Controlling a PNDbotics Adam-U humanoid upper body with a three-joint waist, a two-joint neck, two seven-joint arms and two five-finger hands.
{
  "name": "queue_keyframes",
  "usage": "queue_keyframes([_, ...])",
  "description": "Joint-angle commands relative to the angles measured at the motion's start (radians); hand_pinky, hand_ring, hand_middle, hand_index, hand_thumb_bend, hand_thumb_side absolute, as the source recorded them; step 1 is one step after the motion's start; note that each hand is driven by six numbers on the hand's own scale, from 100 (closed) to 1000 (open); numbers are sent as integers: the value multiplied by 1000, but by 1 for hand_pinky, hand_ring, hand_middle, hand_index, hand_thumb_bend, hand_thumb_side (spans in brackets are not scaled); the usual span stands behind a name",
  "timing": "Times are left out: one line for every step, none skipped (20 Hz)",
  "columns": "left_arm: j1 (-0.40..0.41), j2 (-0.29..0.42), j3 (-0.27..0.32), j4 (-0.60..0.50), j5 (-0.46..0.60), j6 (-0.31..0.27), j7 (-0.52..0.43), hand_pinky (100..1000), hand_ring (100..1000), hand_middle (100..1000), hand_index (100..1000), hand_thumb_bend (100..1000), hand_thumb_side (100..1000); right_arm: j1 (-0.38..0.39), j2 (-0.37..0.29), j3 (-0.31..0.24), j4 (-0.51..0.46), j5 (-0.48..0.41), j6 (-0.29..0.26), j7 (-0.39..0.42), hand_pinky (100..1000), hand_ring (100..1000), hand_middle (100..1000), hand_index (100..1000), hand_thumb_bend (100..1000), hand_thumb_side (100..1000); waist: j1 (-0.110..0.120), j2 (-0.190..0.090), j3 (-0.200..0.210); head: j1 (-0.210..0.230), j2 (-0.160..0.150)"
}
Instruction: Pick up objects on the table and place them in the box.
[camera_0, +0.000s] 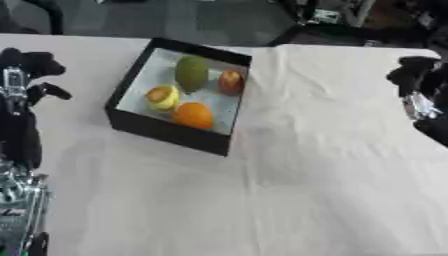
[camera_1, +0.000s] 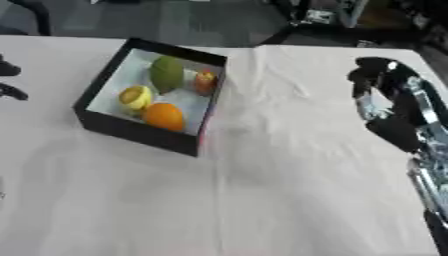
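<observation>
Four pieces of fruit are already sitting inside the box (camera_0: 166, 131), which is standing at the far left of the counter (camera_0: 332, 165): a green fruit (camera_0: 192, 72) at the far side, a reddish fruit (camera_0: 230, 81) just to its right, a yellow fruit (camera_0: 162, 97) at the near left, and an orange (camera_0: 193, 115) at the near side, touching or nearly touching the yellow one. Nothing else is showing on the white cloth covering the counter, so the picking and placing is looking finished, or very close to it; if any object is remaining, it is lying outside both views.

Neither hand is holding anything. The left hand (camera_0: 33, 65) is hanging at the left edge, beside the box and apart from it, at about the level of the box's far corner, with its dark fingers curling in on themselves and gripping no object. The right hand (camera_1: 378, 75) is hovering at the right side, well apart from the box, with a wide stretch of bare cloth lying between them; its fingers are also looking curled and empty, though the blur is making that hard to confirm.

Judging from this, both arms are standing clear of the box, and no further reach is being called for by anything visible.
</observation>
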Motion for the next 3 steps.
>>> queue_keyframes([-5, 21, 7, -6, 1, 0, 5, 419, 618, 528, 633, 100, 848, 9, 37, -19, -51, 24, 10, -2, 776, 720, 625, 767, 100, 452, -13, -23, -3, 24, -2])
queue_keyframes([-5, 22, 7, -6, 2, 0, 5, 419, 618, 528, 633, 100, 848, 12, 41, -19, -55, 26, 12, -2, 776, 720, 625, 767, 100, 452, -13, -23, -3, 25, -2])
queue_keyframes([-5, 22, 7, -6, 2, 0, 5, 419, 618, 528, 633, 100, 848, 13, 43, -19, -57, 28, 14, -3, 776, 720, 625, 767, 100, 452, -13, -23, -4, 26, -2])
